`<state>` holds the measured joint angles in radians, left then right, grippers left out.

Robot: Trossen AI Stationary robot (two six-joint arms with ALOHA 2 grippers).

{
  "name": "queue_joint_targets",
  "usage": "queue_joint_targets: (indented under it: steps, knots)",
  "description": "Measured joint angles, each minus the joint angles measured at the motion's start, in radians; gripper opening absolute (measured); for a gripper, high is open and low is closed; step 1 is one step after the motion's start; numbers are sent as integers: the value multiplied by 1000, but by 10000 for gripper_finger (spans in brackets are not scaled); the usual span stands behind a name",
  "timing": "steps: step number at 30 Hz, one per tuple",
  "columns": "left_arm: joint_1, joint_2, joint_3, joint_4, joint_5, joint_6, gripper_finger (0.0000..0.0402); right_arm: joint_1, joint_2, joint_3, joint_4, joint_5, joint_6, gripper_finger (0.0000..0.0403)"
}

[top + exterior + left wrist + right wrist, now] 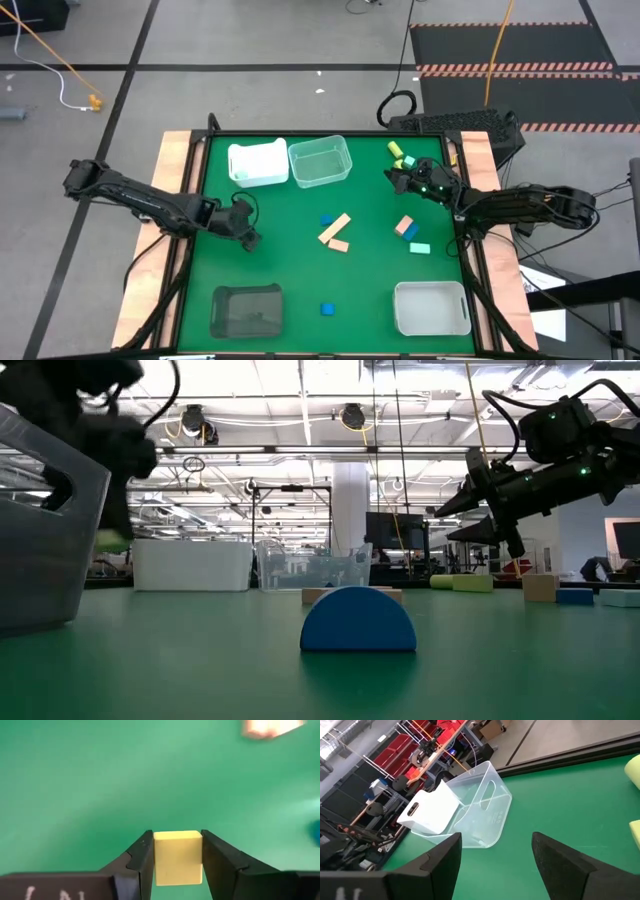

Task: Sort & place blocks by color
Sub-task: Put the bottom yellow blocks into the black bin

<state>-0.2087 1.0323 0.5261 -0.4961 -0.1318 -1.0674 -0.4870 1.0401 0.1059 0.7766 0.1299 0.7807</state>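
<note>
Left gripper (177, 857): reaches in over the table's left side, fingers pinching a yellow block (178, 857) above the green mat (300, 260).
Right gripper (398, 180): reaches in from the right edge, fingers spread, empty, near two yellow-green blocks (400, 155).
Loose blocks (335, 230): mid-mat.

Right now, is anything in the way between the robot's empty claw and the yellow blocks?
Nothing visible is. The right gripper hangs open near the table's far right corner, just beside the yellow-green blocks, with only bare green mat between them. The left gripper already holds a yellow block.
</note>
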Motion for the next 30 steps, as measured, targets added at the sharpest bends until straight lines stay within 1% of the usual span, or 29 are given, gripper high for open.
queue_joint_targets:
  steps: [5, 9, 14, 16, 20, 25, 30]
  knots:
    - [-34, -1, 76, 132, 1, 82, 140, 0, 0, 0, -1, 0, 0, 233]
    - [-95, 0, 136, 189, 1, 139, 135, 0, 0, 0, 0, 0, 0, 233]
    - [-186, 0, 183, 249, -13, 150, 134, 0, 0, 0, -2, 0, 0, 233]
    - [-231, -1, 186, 301, -30, 140, 134, 0, 0, 0, -2, 0, 0, 233]
    - [-335, 12, 186, 390, -83, 65, 136, 0, 0, 0, -2, 0, 0, 233]
    - [-486, 69, 186, 498, -134, -122, 138, 0, 0, 0, -2, 0, 0, 233]
    - [-615, 147, 186, 490, -139, -333, 139, 0, 0, 0, -2, 0, 0, 233]
